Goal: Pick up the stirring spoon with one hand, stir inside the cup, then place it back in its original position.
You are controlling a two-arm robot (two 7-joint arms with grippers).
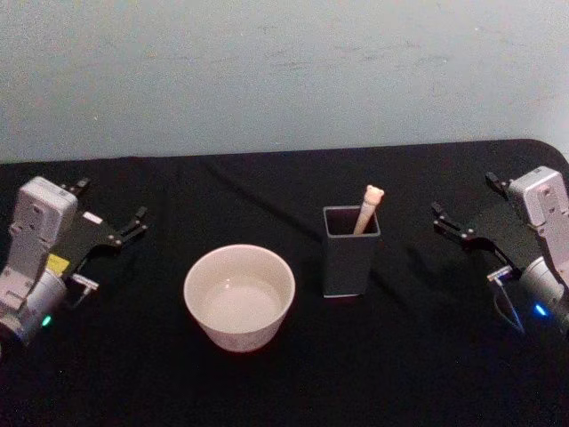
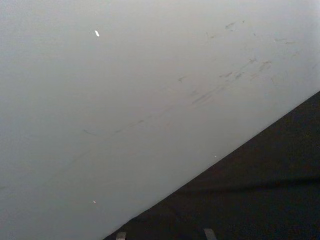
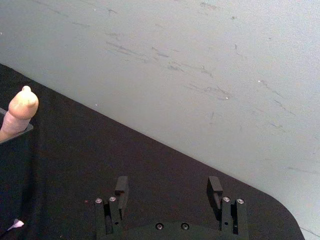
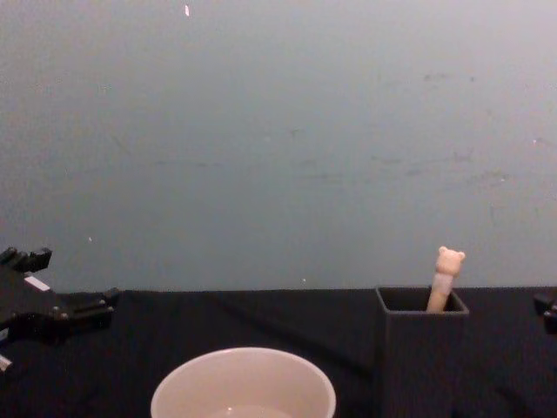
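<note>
Right tool [image 1: 462, 194] and left tool [image 1: 114, 199] sit spread; stirring spoon [image 1: 365, 210] stands near-upright in holder [image 1: 349, 262], bear-head up.

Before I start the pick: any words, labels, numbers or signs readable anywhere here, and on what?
No text can be read in any view.
Yellow sticker on the left arm: too small to read.
The cup, holder box and stirring spoon: no markings visible.
</note>
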